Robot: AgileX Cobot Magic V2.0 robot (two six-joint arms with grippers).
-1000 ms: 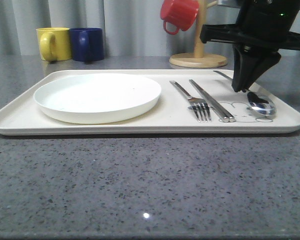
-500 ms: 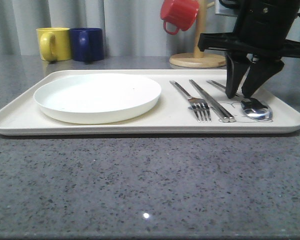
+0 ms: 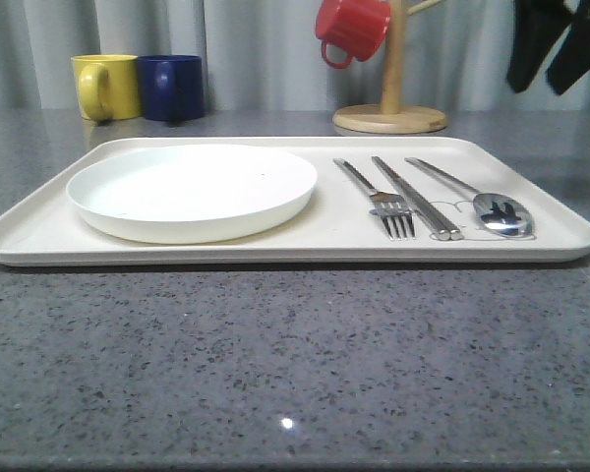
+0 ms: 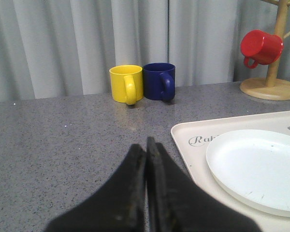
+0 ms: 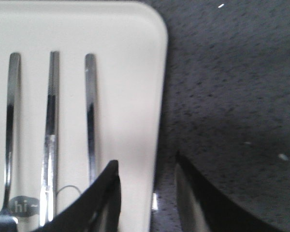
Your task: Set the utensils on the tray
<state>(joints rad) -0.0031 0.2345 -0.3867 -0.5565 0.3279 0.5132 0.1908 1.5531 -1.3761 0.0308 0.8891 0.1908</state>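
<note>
My right fingers [image 3: 556, 44] hang spread apart and empty, high above the far right corner of the tray [image 3: 39, 231], touching nothing. My left fingers [image 4: 146, 145] are pressed together with nothing between them, over the bare table [image 3: 275, 374] just beside the tray's left edge. On the tray the fork [image 3: 379, 197], the chopsticks [image 3: 418, 200] and the spoon [image 3: 477, 197] lie side by side on the right half, handles pointing away from me (the spoon's bowl sits nearest the front rim). The white plate [image 3: 192, 189] rests on the left half. Behind the tray stand a yellow mug [image 3: 105, 86] and a blue mug [image 3: 172, 87], touching; a red mug [image 3: 352, 28] hangs on the wooden stand [image 3: 390, 116].
</note>
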